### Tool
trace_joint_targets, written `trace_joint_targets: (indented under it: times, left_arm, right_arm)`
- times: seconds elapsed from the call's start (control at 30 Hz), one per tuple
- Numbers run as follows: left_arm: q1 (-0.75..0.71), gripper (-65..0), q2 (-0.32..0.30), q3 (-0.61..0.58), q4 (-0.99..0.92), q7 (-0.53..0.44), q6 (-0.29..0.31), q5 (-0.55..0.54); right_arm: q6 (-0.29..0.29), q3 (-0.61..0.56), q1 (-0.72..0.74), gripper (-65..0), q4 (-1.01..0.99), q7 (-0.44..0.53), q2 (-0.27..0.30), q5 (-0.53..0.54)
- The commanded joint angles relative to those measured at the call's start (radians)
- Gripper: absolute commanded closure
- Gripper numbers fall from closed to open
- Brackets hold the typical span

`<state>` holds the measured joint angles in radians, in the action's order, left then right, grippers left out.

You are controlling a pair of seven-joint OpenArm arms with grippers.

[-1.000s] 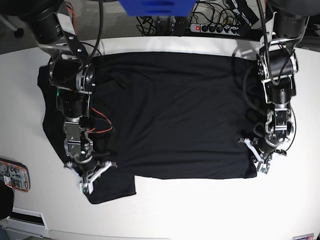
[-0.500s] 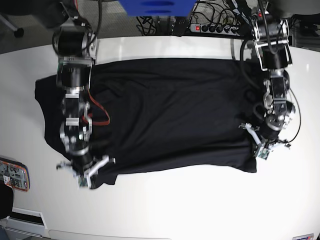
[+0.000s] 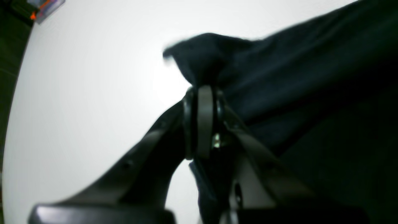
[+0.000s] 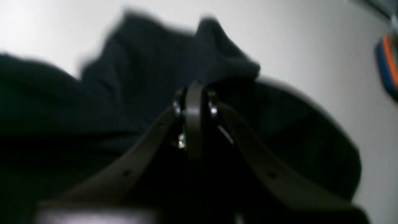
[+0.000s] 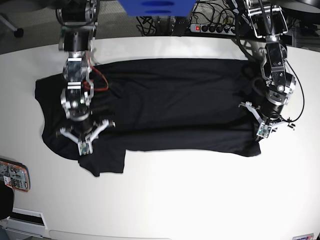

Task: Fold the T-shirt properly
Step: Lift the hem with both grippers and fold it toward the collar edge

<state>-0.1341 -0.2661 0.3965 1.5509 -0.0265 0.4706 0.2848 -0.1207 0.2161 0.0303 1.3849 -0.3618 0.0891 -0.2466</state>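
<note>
The black T-shirt (image 5: 170,100) lies spread across the white table (image 5: 200,200), and its near edge is lifted and drawn back over the body. On the base view's left, my right gripper (image 5: 82,146) is shut on a bunched fold of the T-shirt (image 4: 217,62) near a sleeve. My left gripper (image 5: 264,132), on that view's right, is shut on the T-shirt's corner (image 3: 202,53) at the near right edge. In both wrist views the jaws are pressed together with cloth pinched at the tips. A flap of cloth (image 5: 102,162) hangs out below the right gripper.
A phone-like device (image 5: 12,175) lies at the table's near left edge. A power strip (image 5: 215,28) with cables and a blue object (image 5: 155,6) are beyond the far edge. Bare white table stretches in front of the shirt.
Both grippers have moved toward the far side of the table, pulling the shirt's near edge with them. The shirt now covers a narrower band.
</note>
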Motion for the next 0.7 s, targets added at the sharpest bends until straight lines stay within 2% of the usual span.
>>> trace_joint_targets:
  times: [0.0,0.3,0.5,0.67]
  left_arm:
    - [-0.016,0.0,0.0,0.028,0.046,-0.028,-0.009,-0.017]
    - [-0.155,0.0,0.095,0.109,0.207,-0.029,-0.009,-0.034]
    - [-0.226,0.0,0.092,0.111,0.207,-0.029,-0.009,-0.166]
    - [-0.252,0.0,0.092,0.112,0.208,-0.029,-0.009,-0.184]
  right_arm:
    - [0.008,0.012,0.027,0.0,0.052,0.05,0.011,0.005]
    - [0.008,0.081,-0.079,0.0,0.207,0.05,0.011,0.003]
    - [0.008,0.082,-0.163,0.0,0.264,0.05,0.011,0.0]
    - [0.011,0.082,-0.183,0.0,0.327,0.05,0.011,-0.121]
